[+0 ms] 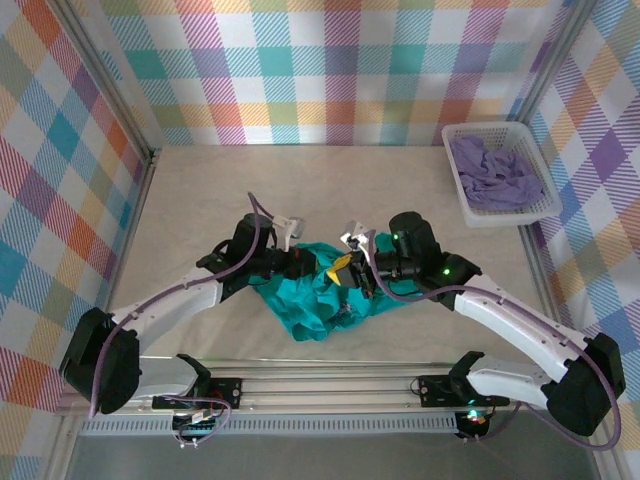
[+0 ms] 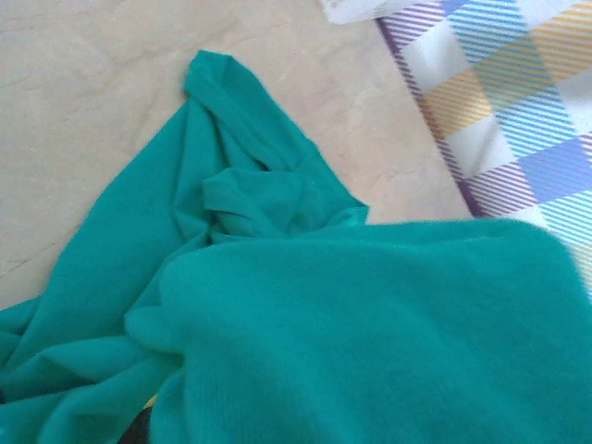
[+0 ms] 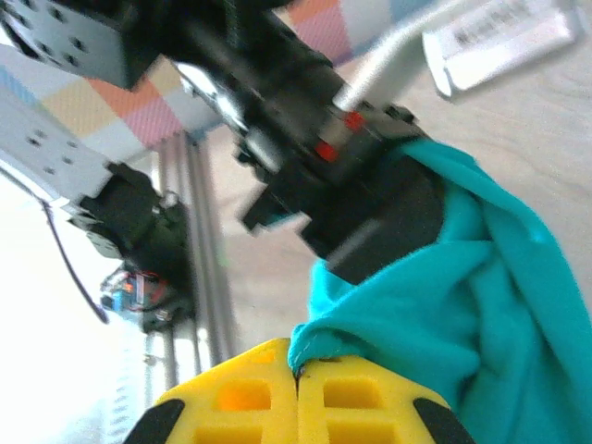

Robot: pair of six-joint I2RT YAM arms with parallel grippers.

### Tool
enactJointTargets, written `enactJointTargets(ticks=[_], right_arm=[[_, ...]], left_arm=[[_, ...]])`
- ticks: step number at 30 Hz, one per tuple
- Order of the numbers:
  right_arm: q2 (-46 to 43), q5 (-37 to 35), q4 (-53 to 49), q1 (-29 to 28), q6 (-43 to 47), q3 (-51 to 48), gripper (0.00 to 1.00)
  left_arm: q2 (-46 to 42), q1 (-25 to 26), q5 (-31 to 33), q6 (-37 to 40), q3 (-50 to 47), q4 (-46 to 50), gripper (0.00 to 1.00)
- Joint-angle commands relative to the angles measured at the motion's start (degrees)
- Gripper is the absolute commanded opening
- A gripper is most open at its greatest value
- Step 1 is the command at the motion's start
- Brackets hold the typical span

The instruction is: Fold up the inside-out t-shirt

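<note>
Up in the right corner of the top view, we see a white basket (image 1: 505,216) holding a lavender garment (image 1: 495,172), well apart from the arms. Plaid walls (image 1: 330,70) close in the pale counter (image 1: 200,200). In the right wrist view, a white label (image 3: 504,37) at the upper right carries dark print too blurred to read.

The teal t-shirt (image 1: 310,300) lies crumpled at the lower centre of the counter, between both arms. The right end effector (image 3: 298,388) is clenched, its yellow fingers (image 3: 250,398) pinching a fold of the t-shirt. The left end effector (image 1: 292,263) is closed too, gripping the t-shirt, with cloth bunched over it so that we cannot see its fingers.
</note>
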State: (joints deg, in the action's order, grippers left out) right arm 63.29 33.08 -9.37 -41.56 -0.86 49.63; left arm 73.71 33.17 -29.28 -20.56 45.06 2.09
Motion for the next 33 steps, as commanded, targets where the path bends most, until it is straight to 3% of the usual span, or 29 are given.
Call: enactJointTargets(ticks=[1,7,11,16,18,25,29,33], right_arm=[[0.56,8.98,6.54,0.94,-6.50,0.90,0.00],[2.78,6.02,7.09,2.39,-12.53,2.40,0.00],[4.81,5.96,8.39,3.83,-18.31,3.56,0.00],[7.35,5.69,8.91,4.88,-24.68,5.42,0.00],[7.96,5.79,8.95,5.07,-26.13,6.21,0.00],[8.62,7.27,12.89,5.62,-31.82,6.89,0.00],[7.96,8.34,17.95,7.46,-37.50,6.45,0.00],[7.79,9.73,21.30,8.43,-40.72,7.08,0.00]], left_arm=[[0.00,-0.66,6.68,1.10,2.49,3.48,0.18],[-7.06,-0.56,16.30,1.36,-0.94,6.76,0.54],[-16.44,0.50,22.66,2.26,-3.83,9.45,0.64],[-24.94,5.19,26.08,4.63,-5.02,10.25,0.68],[-25.63,7.61,26.59,5.46,-4.65,9.98,0.66],[-16.68,11.69,22.61,5.42,-1.39,5.32,0.41],[-12.07,11.90,18.67,3.64,-2.64,-2.03,0.20],[-9.91,13.11,17.70,2.73,-5.44,-6.10,0.17]])
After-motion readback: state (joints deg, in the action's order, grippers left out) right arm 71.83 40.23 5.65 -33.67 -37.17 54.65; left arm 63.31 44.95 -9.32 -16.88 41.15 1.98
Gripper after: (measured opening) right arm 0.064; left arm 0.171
